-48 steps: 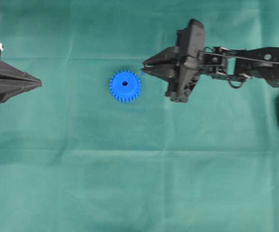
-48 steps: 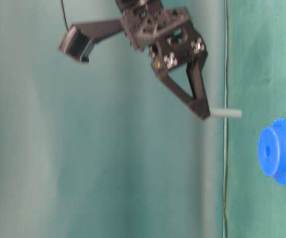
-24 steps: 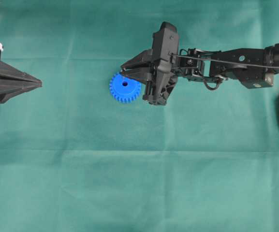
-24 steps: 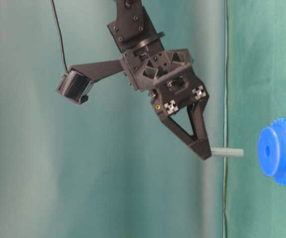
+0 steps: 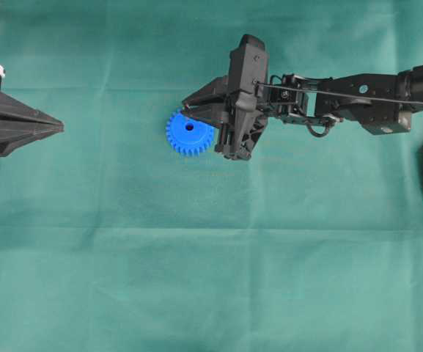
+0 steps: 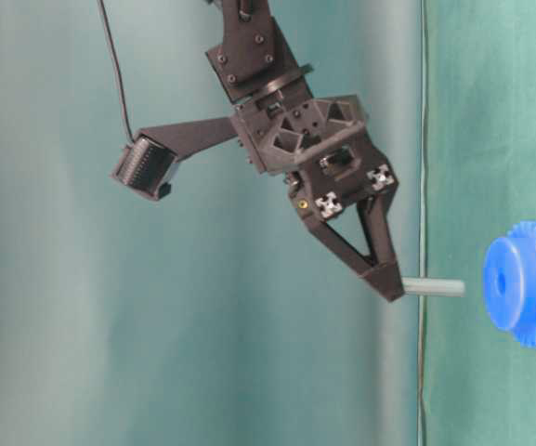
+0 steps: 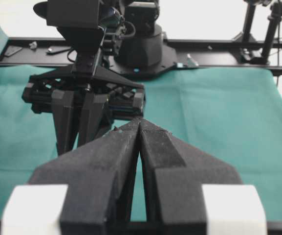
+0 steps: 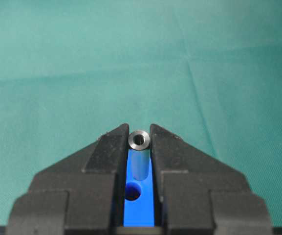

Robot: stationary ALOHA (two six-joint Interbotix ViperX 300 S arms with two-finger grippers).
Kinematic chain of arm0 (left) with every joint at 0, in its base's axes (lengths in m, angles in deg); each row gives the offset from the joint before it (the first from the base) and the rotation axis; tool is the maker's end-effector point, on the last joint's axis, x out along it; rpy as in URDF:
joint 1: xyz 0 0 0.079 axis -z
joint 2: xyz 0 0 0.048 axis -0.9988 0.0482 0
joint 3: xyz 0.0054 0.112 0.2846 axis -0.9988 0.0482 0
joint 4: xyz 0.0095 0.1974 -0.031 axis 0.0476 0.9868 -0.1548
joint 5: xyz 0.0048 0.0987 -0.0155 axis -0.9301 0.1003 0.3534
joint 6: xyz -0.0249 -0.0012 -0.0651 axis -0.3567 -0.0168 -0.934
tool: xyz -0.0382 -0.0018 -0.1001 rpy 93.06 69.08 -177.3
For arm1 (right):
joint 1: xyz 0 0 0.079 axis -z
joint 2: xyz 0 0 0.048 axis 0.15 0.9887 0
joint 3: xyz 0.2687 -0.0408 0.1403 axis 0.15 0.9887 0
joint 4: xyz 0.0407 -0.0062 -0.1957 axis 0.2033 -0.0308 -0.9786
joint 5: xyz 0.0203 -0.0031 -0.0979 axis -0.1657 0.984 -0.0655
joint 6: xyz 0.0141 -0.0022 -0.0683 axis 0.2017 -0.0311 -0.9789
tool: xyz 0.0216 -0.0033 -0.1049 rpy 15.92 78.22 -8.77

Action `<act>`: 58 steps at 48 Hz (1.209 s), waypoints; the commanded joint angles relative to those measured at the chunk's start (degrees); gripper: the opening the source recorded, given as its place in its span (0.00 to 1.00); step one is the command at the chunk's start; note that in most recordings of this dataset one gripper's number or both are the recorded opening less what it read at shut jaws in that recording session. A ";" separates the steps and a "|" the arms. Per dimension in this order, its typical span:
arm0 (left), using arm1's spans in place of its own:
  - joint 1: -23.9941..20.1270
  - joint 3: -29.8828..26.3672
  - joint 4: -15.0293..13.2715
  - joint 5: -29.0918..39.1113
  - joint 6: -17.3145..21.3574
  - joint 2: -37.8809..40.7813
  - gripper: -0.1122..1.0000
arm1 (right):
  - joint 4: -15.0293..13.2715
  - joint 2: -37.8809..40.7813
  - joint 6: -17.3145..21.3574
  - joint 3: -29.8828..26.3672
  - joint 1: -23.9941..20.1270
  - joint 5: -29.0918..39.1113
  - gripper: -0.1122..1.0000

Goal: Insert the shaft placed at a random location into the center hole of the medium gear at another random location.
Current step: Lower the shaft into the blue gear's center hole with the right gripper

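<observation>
Since earlier frame I've swung right gripper (image 5: 187,111) left, over medium gear (image 5: 189,133). Jaws pinched on shaft (image 6: 434,288), hovering above, just off center hole (image 8: 132,192). Pickup done; lining up and insertion left. Left gripper (image 7: 140,126) closed, parked far left.

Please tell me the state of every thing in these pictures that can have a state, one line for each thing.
shaft: gripped at one end by the right gripper, in the air, pointing at the gear, not yet inserted.
medium gear: lying flat on the green cloth.
center hole: empty.
right gripper: shut on the shaft, above the gear.
left gripper: shut, holding nothing, away from the gear.
</observation>
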 commanded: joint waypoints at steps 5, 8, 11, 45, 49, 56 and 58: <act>-0.09 -1.32 0.09 -0.35 -0.09 0.53 0.10 | 0.26 0.62 -0.09 -1.49 -0.18 0.18 0.22; -0.09 -1.32 0.09 -0.35 -0.09 0.53 0.10 | 0.35 1.23 0.09 -1.58 -0.18 -0.09 0.22; -0.09 -1.32 0.09 -0.35 -0.09 0.53 0.10 | 0.44 1.76 0.26 -1.58 -0.18 -0.09 0.22; -0.09 -1.32 0.09 -0.35 -0.09 0.53 0.10 | 0.44 -0.35 0.09 -1.41 -0.18 0.44 0.22; -0.09 -1.32 0.09 -0.35 -0.09 0.53 0.10 | 0.35 -1.67 0.00 -1.32 -0.09 0.88 0.22; -0.09 -1.32 0.18 -0.35 -0.09 0.53 0.10 | 0.35 -2.46 0.09 -1.23 -0.18 1.05 0.22; -0.09 -1.32 0.09 -0.35 -0.09 0.53 0.10 | 0.44 -2.46 0.09 -1.23 -0.18 1.05 0.22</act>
